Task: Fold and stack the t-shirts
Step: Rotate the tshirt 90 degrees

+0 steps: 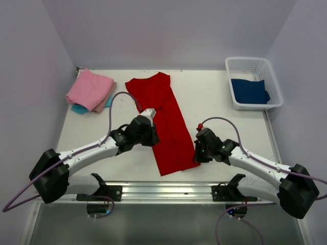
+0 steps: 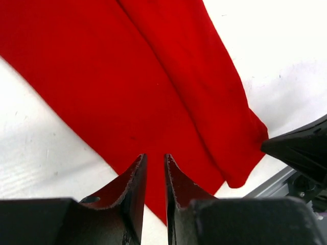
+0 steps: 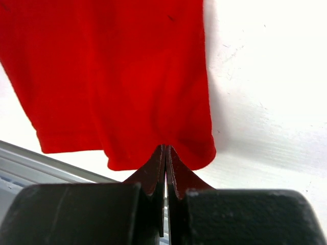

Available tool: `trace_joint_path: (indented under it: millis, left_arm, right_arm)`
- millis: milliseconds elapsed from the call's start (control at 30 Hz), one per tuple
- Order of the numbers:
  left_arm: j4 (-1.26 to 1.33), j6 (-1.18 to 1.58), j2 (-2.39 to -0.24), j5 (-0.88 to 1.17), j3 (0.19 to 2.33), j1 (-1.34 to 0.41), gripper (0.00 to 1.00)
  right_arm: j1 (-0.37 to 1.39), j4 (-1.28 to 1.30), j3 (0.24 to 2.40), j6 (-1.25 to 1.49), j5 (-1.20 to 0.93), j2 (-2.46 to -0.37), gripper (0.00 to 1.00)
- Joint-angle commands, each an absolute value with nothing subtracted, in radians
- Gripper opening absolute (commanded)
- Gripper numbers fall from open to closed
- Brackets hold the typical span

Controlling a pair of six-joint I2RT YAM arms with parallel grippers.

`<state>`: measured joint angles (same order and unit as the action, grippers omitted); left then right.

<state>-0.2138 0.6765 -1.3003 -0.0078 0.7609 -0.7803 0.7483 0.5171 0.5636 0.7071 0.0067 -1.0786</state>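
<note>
Shirts number five: one red t-shirt [image 1: 166, 120] spread at centre; three piled at ten o'clock, pink shirt [image 1: 91, 88] over beige shirt [image 1: 109, 98] and turquoise shirt [image 1: 78, 108]; one dark blue shirt [image 1: 249, 91] in the one white basket [image 1: 254, 64] at two o'clock. My right claw [image 3: 166, 149] pinches the red hem at five o'clock. My left claw [image 2: 155, 158] hangs over the red cloth, its jaws a slit apart, and I cannot tell whether it grips.
</note>
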Motion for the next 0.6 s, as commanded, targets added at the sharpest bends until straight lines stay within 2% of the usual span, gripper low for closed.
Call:
trace_joint_path:
  millis: [0, 133, 167, 200, 233, 267, 300, 333, 367, 400, 433, 567]
  left_arm:
    - [-0.262, 0.774, -1.221, -0.112, 0.736, -0.831, 0.22]
    - [-0.301, 0.833, -1.201, -0.181, 0.709, -0.946, 0.23]
    - [-0.299, 0.853, -1.204, -0.178, 0.697, -0.959, 0.28]
    - [-0.276, 0.862, -1.207, -0.173, 0.680, -0.969, 0.33]
    - [-0.267, 0.873, -1.213, -0.167, 0.648, -0.997, 0.46]
    - [-0.256, 0.903, -1.213, -0.170, 0.634, -1.011, 0.51]
    - [-0.256, 0.919, -1.212, -0.176, 0.621, -1.028, 0.55]
    - [-0.259, 0.933, -1.203, -0.204, 0.606, -1.067, 0.63]
    - [-0.270, 0.968, -1.197, -0.222, 0.597, -1.087, 0.67]
    - [-0.278, 0.985, -1.186, -0.236, 0.588, -1.109, 0.69]
    - [-0.281, 1.002, -1.161, -0.251, 0.562, -1.138, 0.74]
    - [-0.197, 1.092, -1.069, -0.259, 0.451, -1.170, 0.76]
  right_arm:
    - [0.753, 0.548, 0.551, 0.729, 0.038, -1.072, 0.00]
    - [0.755, 0.520, 0.546, 0.729, 0.041, -1.109, 0.00]
    - [0.755, 0.517, 0.548, 0.726, 0.047, -1.115, 0.00]
    - [0.753, 0.518, 0.552, 0.726, 0.058, -1.123, 0.07]
    - [0.755, 0.528, 0.557, 0.724, 0.073, -1.123, 0.17]
    - [0.753, 0.538, 0.569, 0.723, 0.084, -1.124, 0.32]
    - [0.753, 0.563, 0.577, 0.723, 0.097, -1.120, 0.35]
    - [0.755, 0.575, 0.583, 0.723, 0.107, -1.100, 0.38]
    - [0.752, 0.587, 0.591, 0.732, 0.133, -1.088, 0.47]
    - [0.752, 0.609, 0.595, 0.736, 0.147, -1.074, 0.52]
    - [0.753, 0.612, 0.597, 0.739, 0.164, -1.051, 0.54]
    - [0.752, 0.634, 0.614, 0.736, 0.184, -1.035, 0.54]
